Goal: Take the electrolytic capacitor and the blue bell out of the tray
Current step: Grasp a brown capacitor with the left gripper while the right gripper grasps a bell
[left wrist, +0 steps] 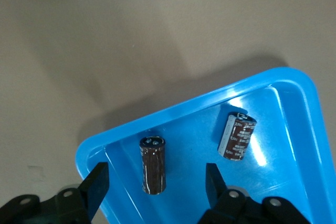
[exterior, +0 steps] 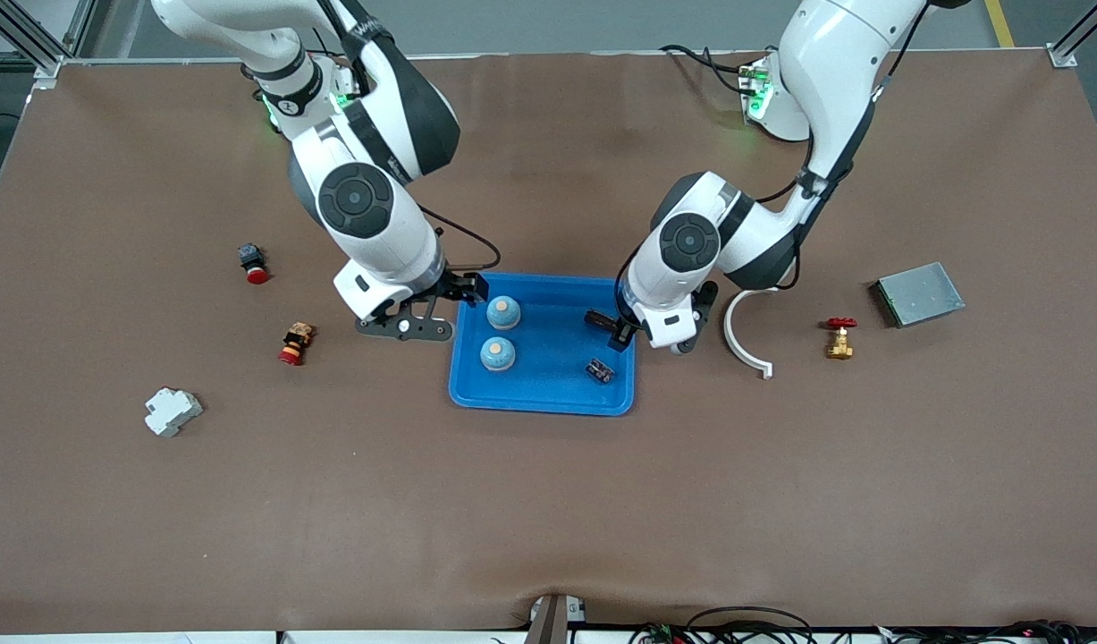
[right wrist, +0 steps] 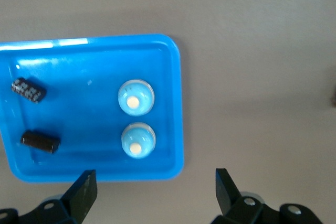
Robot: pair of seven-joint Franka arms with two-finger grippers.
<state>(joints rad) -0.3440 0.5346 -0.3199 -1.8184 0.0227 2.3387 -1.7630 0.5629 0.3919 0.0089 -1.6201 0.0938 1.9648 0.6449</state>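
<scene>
1. Two capacitors and two bells are all in the tray [exterior: 548, 394]; nothing has left it, so by my reading the whole task remains.
2. Tray sits mid-frame in the front view. Bell one [exterior: 503, 312] is in the tray's upper left, bell two [exterior: 497, 354] just below it. The lower capacitor [exterior: 600, 369] shows at the tray's right side; the upper capacitor [left wrist: 153, 164] shows there too, by the left arm's hand.
3. Left gripper [exterior: 621, 329] hangs low over the tray's right edge. Its wrist view shows the upper capacitor lying between the two fingers [left wrist: 97, 184], gaps on both sides, no contact. Fingers apart, nothing held. Judgement: a grasp on this capacitor is being set up.
4. Right gripper [exterior: 463, 293] hovers at the tray's upper-left corner, fingers spread wide, holding nothing. Bells lie ahead of it in its wrist view, not between the fingers.
5. View differences: left wrist view alone gives the upper capacitor's place between the fingers. Right wrist view shows all four items in the tray at once. Only the front view shows the rest of the table: red buttons and a white part at frame left, a white arc [exterior: 746, 335], brass valve [exterior: 839, 337] and grey box [exterior: 920, 293] at frame right.
</scene>
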